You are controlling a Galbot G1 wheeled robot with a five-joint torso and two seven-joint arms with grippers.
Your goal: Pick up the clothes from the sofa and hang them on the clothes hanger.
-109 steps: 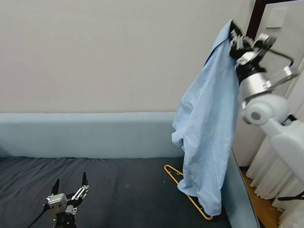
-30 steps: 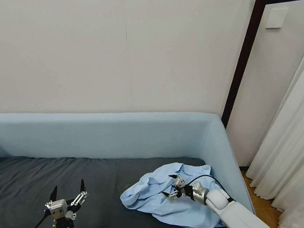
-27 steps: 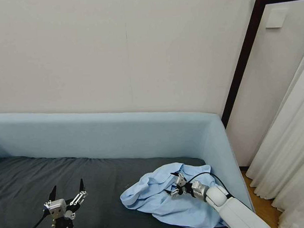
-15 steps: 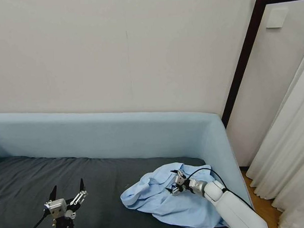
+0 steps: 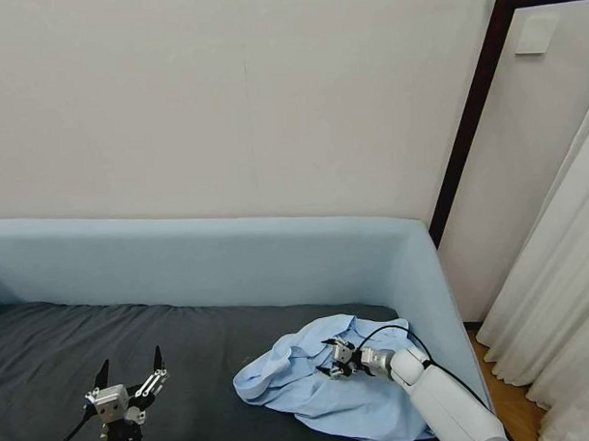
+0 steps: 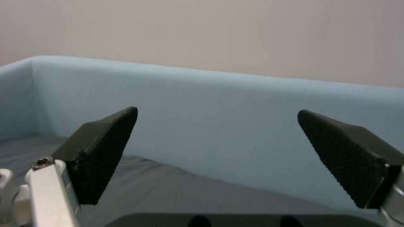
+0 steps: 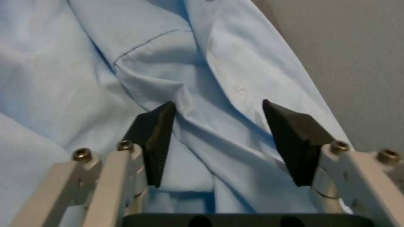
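Head view: shirt [image 5: 298,387] on sofa [image 5: 180,265] under right gripper [image 5: 330,360], jaws spread.

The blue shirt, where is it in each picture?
Head view: the blue shirt lies crumpled at lower right on the sofa's dark seat, at the open right end effector.
Left wrist view: the camera faces the backrest above that seat, past the open left end effector.
Right wrist view: the shirt spreads close beneath the end effector's fingers.
Shared landmark: the dark seat.

Matt, creased cloth shirt [image 5: 302,391]
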